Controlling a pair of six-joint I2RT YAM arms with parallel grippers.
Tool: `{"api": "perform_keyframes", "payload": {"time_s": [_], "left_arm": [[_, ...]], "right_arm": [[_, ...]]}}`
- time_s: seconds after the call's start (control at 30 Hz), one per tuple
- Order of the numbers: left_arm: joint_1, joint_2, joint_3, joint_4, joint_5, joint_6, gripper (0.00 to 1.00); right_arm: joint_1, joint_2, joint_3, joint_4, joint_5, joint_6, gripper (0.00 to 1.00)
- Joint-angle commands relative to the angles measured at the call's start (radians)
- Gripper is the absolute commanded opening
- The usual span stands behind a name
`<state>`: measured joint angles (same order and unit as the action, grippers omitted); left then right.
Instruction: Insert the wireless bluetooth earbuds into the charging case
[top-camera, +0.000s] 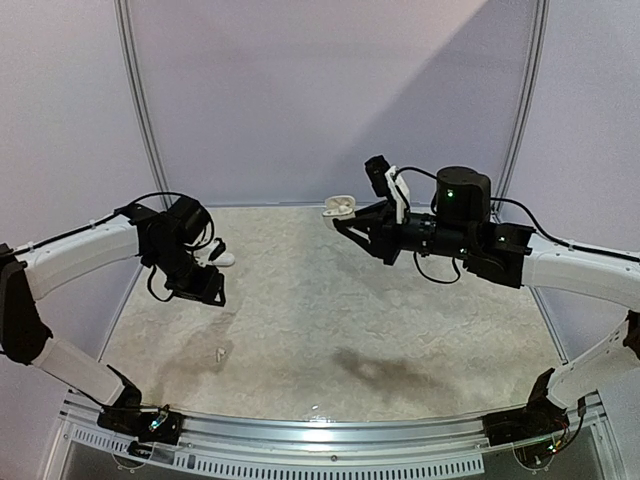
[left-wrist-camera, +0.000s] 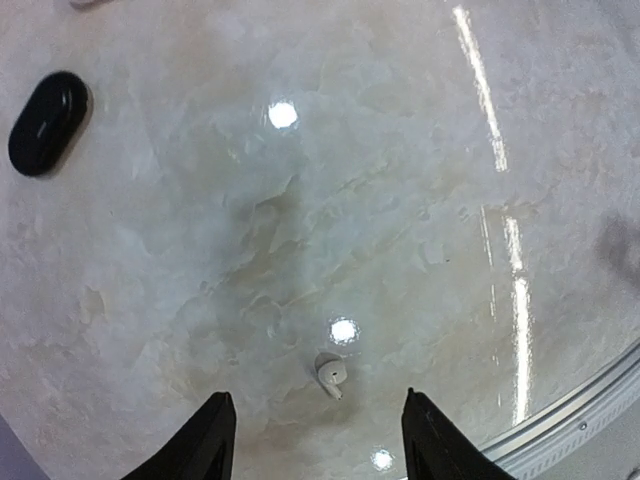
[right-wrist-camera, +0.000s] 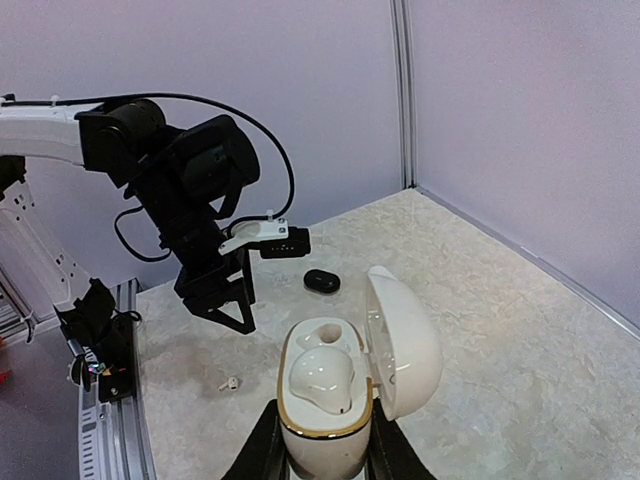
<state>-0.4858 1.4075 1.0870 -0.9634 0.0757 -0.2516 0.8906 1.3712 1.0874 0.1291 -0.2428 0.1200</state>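
One white earbud (left-wrist-camera: 330, 372) with a short stem lies loose on the pale marbled worktop (left-wrist-camera: 420, 200), on the left side near the front edge. The left fingers (left-wrist-camera: 212, 440) hang above it, spread apart with nothing between them. In the left wrist view the earbud sits just beyond the gap between their tips and touches neither.

A second white earbud (right-wrist-camera: 320, 382) appears to be seated in the near socket of the white charging case (right-wrist-camera: 318, 425). The socket behind it (right-wrist-camera: 322, 333) shows as an open hollow. The case's lid (right-wrist-camera: 405, 340) is swung open to one side and stands roughly upright.

The right fingers (right-wrist-camera: 262, 448) clamp the lower body of the charging case from both sides. They hold it in the air over the back middle of the worktop, well apart from the loose earbud.

A black pill-shaped case (left-wrist-camera: 48, 122) lies flat on the worktop farther back on the left, apart from both sets of fingers.
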Motion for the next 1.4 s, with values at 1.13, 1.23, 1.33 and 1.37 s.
{"api": "perform_keyframes", "payload": {"time_s": [1.13,1.23,1.33,1.37], "left_arm": [[-0.090,0.196,-0.252,0.153,0.034,-0.324,0.43],[-0.090,0.196,-0.262,0.162,0.039,-0.324,0.42],[-0.089,0.207,-0.263,0.186,0.042,-0.318,0.41],[-0.090,0.212,-0.260,0.187,0.047,-0.313,0.39]], "right_arm": [[0.173,-0.048,-0.074,-0.092,0.229,0.038,0.00],[0.173,-0.056,-0.086,-0.090,0.228,0.053,0.00],[0.177,-0.071,-0.099,-0.085,0.237,0.072,0.00],[0.181,-0.077,-0.101,-0.085,0.237,0.078,0.00]]}}
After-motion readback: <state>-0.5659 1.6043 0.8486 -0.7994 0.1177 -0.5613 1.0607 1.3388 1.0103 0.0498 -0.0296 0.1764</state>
